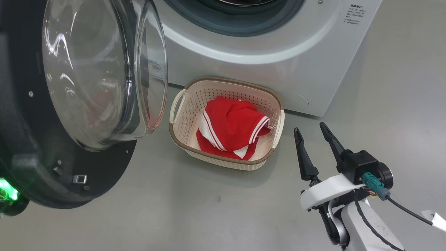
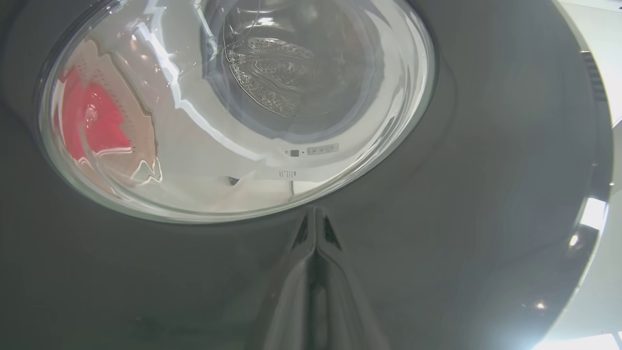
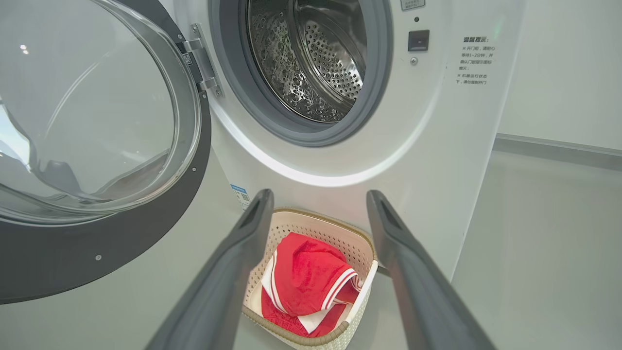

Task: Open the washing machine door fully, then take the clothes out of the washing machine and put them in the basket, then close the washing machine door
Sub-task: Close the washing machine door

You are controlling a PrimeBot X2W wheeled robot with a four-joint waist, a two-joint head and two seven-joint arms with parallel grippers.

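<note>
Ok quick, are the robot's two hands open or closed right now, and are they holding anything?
Left gripper: closed, holding nothing, tips against the washing machine door.
Right gripper: open, empty.

Left tool [image 2: 316, 245], fingers tight together; right tool [image 1: 309, 127], fingers wide apart, tips up and away.

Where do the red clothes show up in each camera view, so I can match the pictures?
Head view: the red clothes lie in the basket, centre of the picture.
Left wrist view: left side, a warped red patch seen through the washing machine door glass.
Right wrist view: bottom centre, in the basket, between the fingers of the right pincer.
Shared landmark: that door's glass window.
</note>
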